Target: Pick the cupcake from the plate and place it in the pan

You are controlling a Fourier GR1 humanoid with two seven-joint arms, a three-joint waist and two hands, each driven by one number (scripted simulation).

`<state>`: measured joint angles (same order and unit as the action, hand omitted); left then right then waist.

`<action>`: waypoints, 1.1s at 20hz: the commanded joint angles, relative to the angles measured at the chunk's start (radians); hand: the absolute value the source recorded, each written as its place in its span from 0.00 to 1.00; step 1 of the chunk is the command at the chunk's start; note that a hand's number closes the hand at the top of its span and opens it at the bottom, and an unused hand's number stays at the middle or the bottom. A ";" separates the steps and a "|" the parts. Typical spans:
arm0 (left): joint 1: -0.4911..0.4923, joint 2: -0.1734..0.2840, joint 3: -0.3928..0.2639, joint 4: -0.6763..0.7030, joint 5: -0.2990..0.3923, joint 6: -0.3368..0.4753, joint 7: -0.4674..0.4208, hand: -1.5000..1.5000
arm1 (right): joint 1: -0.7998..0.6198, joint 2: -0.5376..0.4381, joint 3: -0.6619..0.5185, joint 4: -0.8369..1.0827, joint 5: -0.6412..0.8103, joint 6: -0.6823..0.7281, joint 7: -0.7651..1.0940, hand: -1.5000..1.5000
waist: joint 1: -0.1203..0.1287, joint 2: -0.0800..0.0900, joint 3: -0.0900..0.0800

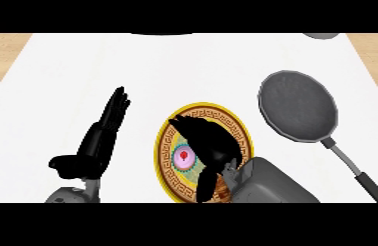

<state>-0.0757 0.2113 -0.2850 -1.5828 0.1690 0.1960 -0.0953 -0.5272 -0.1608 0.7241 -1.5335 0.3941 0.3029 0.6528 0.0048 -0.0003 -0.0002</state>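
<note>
The right hand (210, 140) is curled over the plate (168, 140), fingers not yet grasping the cupcake (218, 186). The left hand (103, 135) is rested with released fingers on the desk (74, 80). The pan (297, 106) lies to the right.

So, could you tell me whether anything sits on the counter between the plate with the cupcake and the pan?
Nothing visible does. The right hand is over the plate, at the cupcake, and the pan lies to the plate's upper right with only bare white counter between them.
</note>
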 commanded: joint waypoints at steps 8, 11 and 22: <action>0.060 -0.022 0.034 -0.082 -0.048 -0.058 0.030 0.50 | 0.065 0.076 -0.160 0.056 0.122 0.053 -0.116 0.00 | -0.001 0.000 0.000; 0.005 -0.078 0.062 0.047 -0.079 -0.057 -0.036 0.50 | 0.119 0.144 -0.108 0.079 0.206 0.020 -0.111 0.00 | -0.004 0.000 0.000; 0.059 -0.070 0.096 0.036 -0.065 -0.121 -0.062 0.50 | 0.018 0.161 -0.052 0.402 0.185 0.006 -0.238 1.00 | 0.005 0.003 0.000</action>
<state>-0.0268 0.1339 -0.2158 -1.5816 0.0829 0.1055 -0.1164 -0.4999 -0.0045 0.6488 -1.2272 0.5661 0.2602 0.4924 0.0076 0.0008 0.0000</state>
